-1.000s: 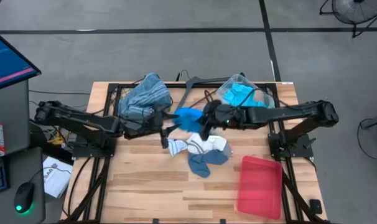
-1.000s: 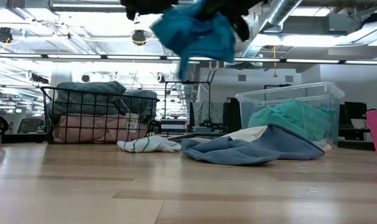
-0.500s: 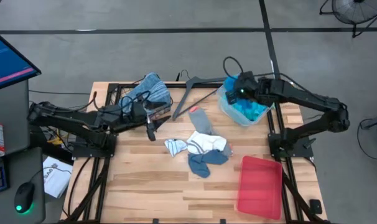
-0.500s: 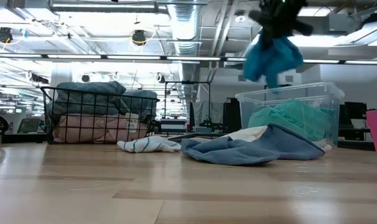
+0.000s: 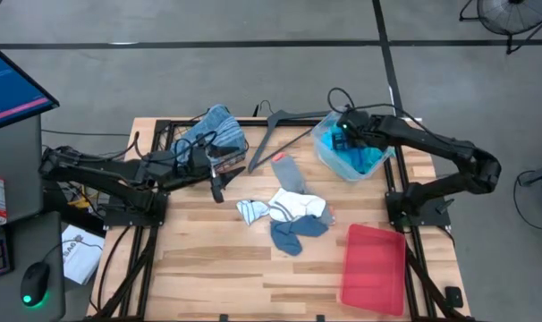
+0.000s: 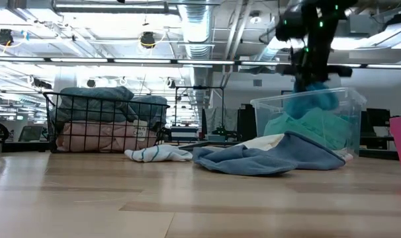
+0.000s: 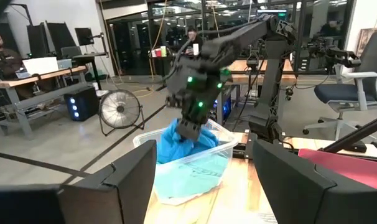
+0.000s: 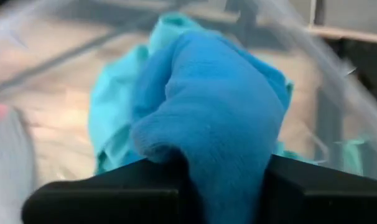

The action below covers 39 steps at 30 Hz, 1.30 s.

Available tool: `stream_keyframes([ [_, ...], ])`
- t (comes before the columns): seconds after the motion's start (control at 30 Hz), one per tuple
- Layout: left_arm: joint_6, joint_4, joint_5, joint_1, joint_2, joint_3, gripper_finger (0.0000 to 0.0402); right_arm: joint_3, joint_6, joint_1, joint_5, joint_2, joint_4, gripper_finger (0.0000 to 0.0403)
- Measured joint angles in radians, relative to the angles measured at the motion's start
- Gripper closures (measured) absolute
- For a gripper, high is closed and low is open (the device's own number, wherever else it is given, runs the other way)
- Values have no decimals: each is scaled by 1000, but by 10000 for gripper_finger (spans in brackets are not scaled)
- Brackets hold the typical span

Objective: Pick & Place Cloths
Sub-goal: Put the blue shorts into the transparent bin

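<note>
My right gripper is over the clear plastic bin at the table's far right and is shut on a bright blue cloth. Turquoise cloths fill that bin. My left gripper hangs open above the table, left of centre, and touches nothing. Loose cloths lie flat mid-table: a striped white one, a white one, a grey-blue one and a grey one. More cloths are heaped in the wire basket. My right gripper pinches a bunched-up part of the bright blue cloth between its two fingers; how many layers, I cannot tell. The fingers come from above, pointing down. The cloth hangs below them, inside the bin's walls, just above the turquoise pile.
A grey clothes hanger lies at the far edge between basket and bin. A red tray sits at the near right. The near left of the wooden table is bare. People sit at desks in the room beyond.
My right gripper has carried the bright blue cloth from above the table's centre toward the far right, then moved down until the cloth hangs inside the clear bin. My left gripper has drawn back from the centre toward the table's left edge.
</note>
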<state>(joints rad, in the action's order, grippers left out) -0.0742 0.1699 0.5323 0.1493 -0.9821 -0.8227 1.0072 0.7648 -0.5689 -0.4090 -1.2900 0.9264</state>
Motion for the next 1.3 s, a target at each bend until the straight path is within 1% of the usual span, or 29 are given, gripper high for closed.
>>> stream_keyframes([
  [0.1, 0, -8, 0, 0, 0, 0, 152, -47, -25, -23, 40, 0, -27, 368],
  [0.2, 0, -18, 0, 0, 0, 0, 152, -68, -17, -30, 43, -6, -11, 366],
  [0.23, 0, -19, 0, -1, 0, 0, 152, -72, -22, -31, 42, -7, 5, 357],
  [0.3, 0, -21, 0, -1, 0, 0, 152, -73, -59, -31, 43, -6, 21, 324],
  [0.4, 0, -21, 0, -2, 0, 0, 152, -64, -74, -28, 43, -6, 58, 256],
  [0.53, 0, -26, 0, -2, 0, 0, 152, -19, -91, -28, 44, -6, 120, 164],
  [0.6, 0, -46, -1, -2, 0, 0, 152, 15, -94, -28, 45, -6, 159, 127],
  [0.67, 0, -74, -1, -1, 0, 0, 152, 54, -94, -28, 45, -6, 207, 100],
  [0.77, 3, -105, -1, -1, 0, 0, 152, 127, -101, -28, 44, -6, 282, 80],
  [0.87, 3, -111, -1, -1, 0, 0, 152, 209, -113, -26, 44, -6, 360, 77],
  [0.97, 3, -111, -1, -1, 0, 0, 152, 281, -112, -13, 42, -6, 423, 82],
  [1.03, 3, -111, -2, -1, 0, 0, 152, 316, -102, 0, 45, -6, 439, 90],
  [1.1, 3, -111, -1, -1, 0, 0, 152, 336, -74, 22, 50, -5, 422, 107],
  [1.17, 3, -111, -1, -1, 0, 0, 152, 335, -67, 45, 67, -6, 369, 140],
  [1.2, 3, -111, -1, -1, 0, 0, 152, 330, -66, 53, 70, -6, 344, 164],
  [1.27, 3, -112, -1, -1, 0, 0, 152, 310, -56, 66, 70, -14, 316, 224],
  [1.3, 3, -113, -1, -1, 0, 0, 152, 295, -51, 67, 70, -22, 302, 260],
])
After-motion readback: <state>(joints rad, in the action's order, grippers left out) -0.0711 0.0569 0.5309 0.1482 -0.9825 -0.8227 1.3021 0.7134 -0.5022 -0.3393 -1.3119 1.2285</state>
